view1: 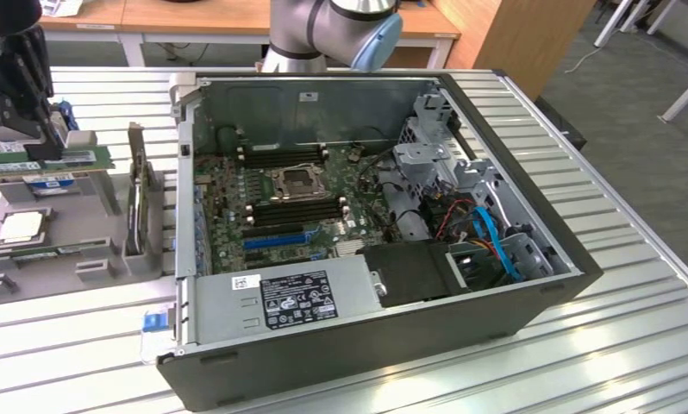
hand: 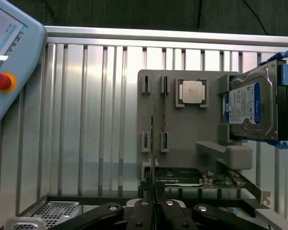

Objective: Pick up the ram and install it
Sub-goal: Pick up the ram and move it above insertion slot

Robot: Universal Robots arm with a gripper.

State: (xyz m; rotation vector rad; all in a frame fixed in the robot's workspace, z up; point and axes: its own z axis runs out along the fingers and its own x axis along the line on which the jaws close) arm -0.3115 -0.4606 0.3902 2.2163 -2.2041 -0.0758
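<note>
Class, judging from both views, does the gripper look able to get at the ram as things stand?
Probably yes: the gripper looks shut on the ram, which is seen edge-on above the grey holder, and nothing sits between gripper and ram.

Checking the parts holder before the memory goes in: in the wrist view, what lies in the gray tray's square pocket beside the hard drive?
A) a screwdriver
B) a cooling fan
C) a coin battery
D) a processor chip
D: a square, silver-topped processor chip lies flat in a pocket of the gray tray, next to the hard drive standing on edge.
</note>
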